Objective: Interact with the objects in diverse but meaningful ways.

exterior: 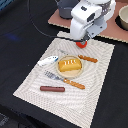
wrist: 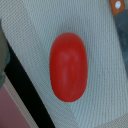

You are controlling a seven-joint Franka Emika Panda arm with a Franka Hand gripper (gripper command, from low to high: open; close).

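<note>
A red tomato lies on the striped placemat and sits in the centre of the wrist view; no fingertips show around it. In the exterior view the gripper hangs right over the tomato at the mat's far edge, and the white hand hides its fingers. The golden-yellow bread loaf rests on a round beige plate. Toward the exterior view's left lie a small white-blue piece and, nearer the front, a brown sausage. A blue-grey pot stands at the back.
A wooden-handled fork lies in front of the plate and a knife behind it. A pink board at the back carries a light bowl. Black tabletop surrounds the mat.
</note>
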